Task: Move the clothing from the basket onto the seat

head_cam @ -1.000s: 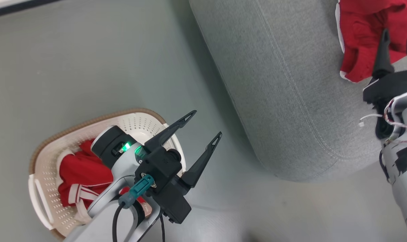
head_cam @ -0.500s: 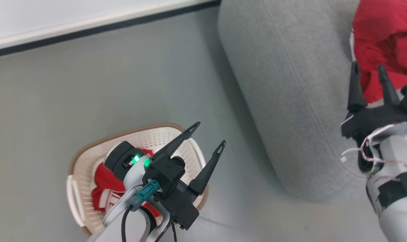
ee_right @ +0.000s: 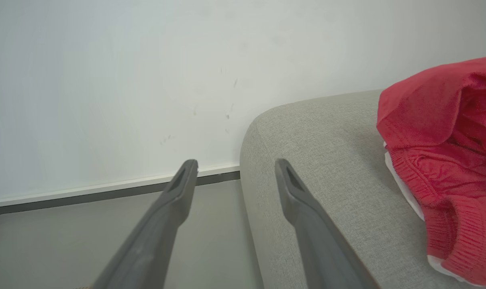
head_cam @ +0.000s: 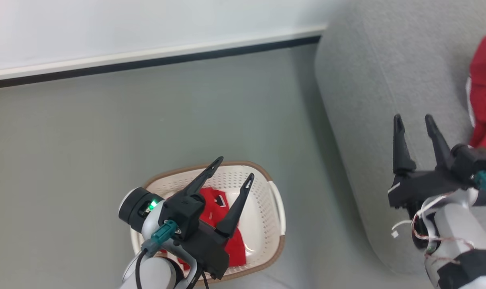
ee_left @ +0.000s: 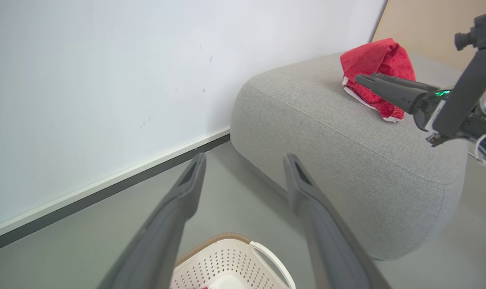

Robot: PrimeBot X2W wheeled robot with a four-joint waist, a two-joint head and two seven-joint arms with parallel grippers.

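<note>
Smooth grey floor [head_cam: 106,120], white wall [head_cam: 146,24], dark skirting behind. Red clothing [head_cam: 213,216] crumpled in basket [head_cam: 263,200] on floor. Left jaws wide apart, empty, above it. Right jaws apart too, empty, over seat [head_cam: 367,80].

Risks imo: hooking rim and dragging light basket along. Or pinching only loose fold, fabric slipping mid-carry.

Basket cream perforated plastic, brown woven-look rim, rounded corners. Seat nubbly grey upholstery, rounded edge. Second red garment [head_cam: 484,92] already up there, soft, white edging.
</note>
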